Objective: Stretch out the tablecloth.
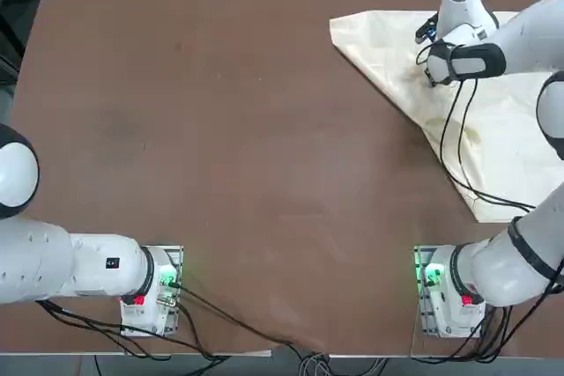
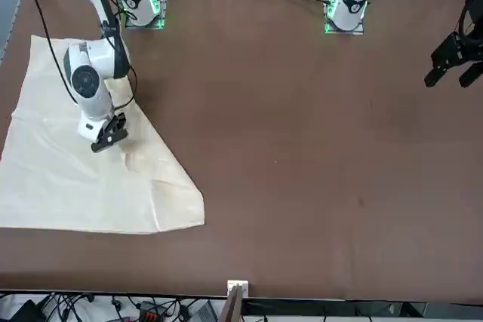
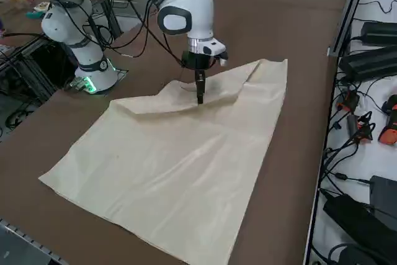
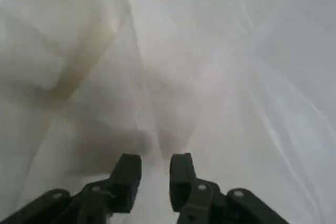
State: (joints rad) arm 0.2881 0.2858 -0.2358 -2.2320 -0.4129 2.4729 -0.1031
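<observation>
The cream-white tablecloth (image 1: pixel 498 134) lies on the robot's right part of the table, folded over itself into a rough triangle with a point towards the far edge. It also fills the near-left area in the front view (image 2: pixel 64 179) and spreads wide in the right side view (image 3: pixel 180 166). My right gripper (image 3: pixel 200 95) points straight down onto a raised crease near the folded edge; from the front the gripper (image 2: pixel 110 136) sits low over the cloth. In the wrist view the right gripper (image 4: pixel 155 169) stands open by a narrow gap, with a soft ridge of tablecloth (image 4: pixel 210 77) running between the fingertips.
Bare brown tabletop (image 1: pixel 220 129) stretches to the left of the cloth. A black cable (image 1: pixel 458 156) from the right arm hangs above the fabric. Power bricks and cables (image 3: pixel 372 35) lie beyond the table's right edge.
</observation>
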